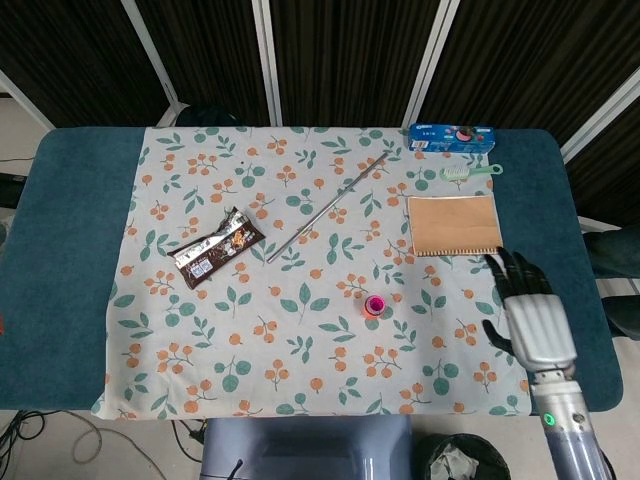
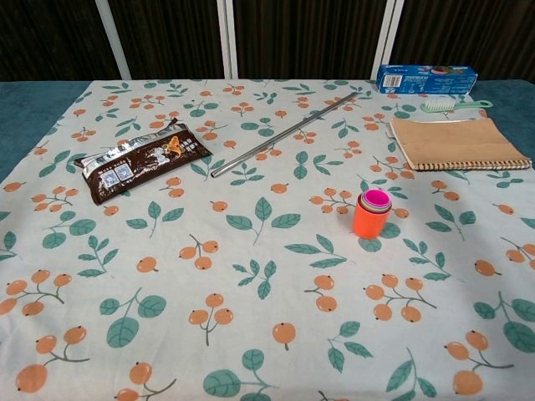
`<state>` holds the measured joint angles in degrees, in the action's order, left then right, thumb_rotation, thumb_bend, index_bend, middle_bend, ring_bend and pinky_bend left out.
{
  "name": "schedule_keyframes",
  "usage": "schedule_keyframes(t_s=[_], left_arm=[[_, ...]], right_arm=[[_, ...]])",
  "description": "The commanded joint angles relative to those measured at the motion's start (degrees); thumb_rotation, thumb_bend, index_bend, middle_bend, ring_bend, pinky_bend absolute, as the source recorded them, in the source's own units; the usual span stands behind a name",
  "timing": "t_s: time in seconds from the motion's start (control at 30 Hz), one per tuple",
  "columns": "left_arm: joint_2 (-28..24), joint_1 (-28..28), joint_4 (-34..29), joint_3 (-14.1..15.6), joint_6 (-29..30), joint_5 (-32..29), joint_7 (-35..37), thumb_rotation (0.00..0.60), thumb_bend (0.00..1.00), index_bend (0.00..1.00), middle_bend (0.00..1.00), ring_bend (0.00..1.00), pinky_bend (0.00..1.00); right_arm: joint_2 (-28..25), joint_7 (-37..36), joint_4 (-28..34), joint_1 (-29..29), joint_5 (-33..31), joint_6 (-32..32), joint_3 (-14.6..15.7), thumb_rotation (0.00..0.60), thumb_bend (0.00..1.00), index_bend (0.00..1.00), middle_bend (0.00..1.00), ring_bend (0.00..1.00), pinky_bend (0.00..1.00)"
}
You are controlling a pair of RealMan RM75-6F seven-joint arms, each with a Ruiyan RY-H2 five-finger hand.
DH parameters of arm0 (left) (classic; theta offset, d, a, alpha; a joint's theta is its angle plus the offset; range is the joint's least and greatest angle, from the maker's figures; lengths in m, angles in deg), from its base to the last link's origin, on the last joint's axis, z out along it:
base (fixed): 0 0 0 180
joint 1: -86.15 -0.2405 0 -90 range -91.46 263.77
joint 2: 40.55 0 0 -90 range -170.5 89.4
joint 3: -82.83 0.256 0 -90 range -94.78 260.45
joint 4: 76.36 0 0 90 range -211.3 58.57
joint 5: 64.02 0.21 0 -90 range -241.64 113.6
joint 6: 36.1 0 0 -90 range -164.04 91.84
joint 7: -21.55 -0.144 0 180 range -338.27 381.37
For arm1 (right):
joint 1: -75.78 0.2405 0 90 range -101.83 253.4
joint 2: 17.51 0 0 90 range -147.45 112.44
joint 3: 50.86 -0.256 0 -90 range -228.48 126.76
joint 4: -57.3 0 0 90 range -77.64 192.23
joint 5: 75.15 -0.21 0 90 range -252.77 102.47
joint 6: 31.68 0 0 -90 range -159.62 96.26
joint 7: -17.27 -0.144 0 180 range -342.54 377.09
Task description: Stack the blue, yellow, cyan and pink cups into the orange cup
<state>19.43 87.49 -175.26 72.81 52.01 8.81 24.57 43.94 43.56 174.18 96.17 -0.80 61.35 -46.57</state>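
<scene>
Head view shows your right hand (image 1: 528,315) empty, fingers spread, over the bench (image 1: 560,220) edge. Well to its left the orange cup (image 2: 369,221) stands upright with the pink cup (image 2: 377,199) nested innermost. Just beyond your fingers lies the notebook (image 1: 453,225).

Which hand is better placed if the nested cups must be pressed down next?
The right hand, probably: it is open over the table's right edge, well to the right of the orange plastic cup with the pink cup inside. The left hand is not visible.
</scene>
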Motion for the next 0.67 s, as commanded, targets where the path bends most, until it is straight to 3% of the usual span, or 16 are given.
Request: schedule_keyframes(t_s=[0.03, 0.33, 0.67], left_arm=[[0.04, -0.03, -0.1, -0.01, -0.11, -0.3, -0.07, 0.6, 0.39, 0.14, 0.03, 0.01, 0.12], [-0.12, 0.0, -0.05, -0.16, -0.57, -1.34, -0.67, 0.6, 0.39, 0.14, 0.03, 0.01, 0.12], [-0.26, 0.3, 0.76, -0.4, -1.11, -1.89, -1.1, 0.6, 0.39, 0.14, 0.03, 0.01, 0.12]], right_arm=[[1.87, -6.06, -8.54, -9.02, 6.57, 8.36, 5.53, 0.6, 0.35, 0.0, 0.0, 0.02, 0.14], [5.6, -11.07, -18.17, -14.69, 8.46, 12.37, 5.34, 0.6, 0.35, 0.0, 0.0, 0.02, 0.14], [5.32, -11.19, -18.31, -16.49, 10.43, 12.59, 3.94, 0.6, 0.35, 0.0, 0.0, 0.02, 0.14]])
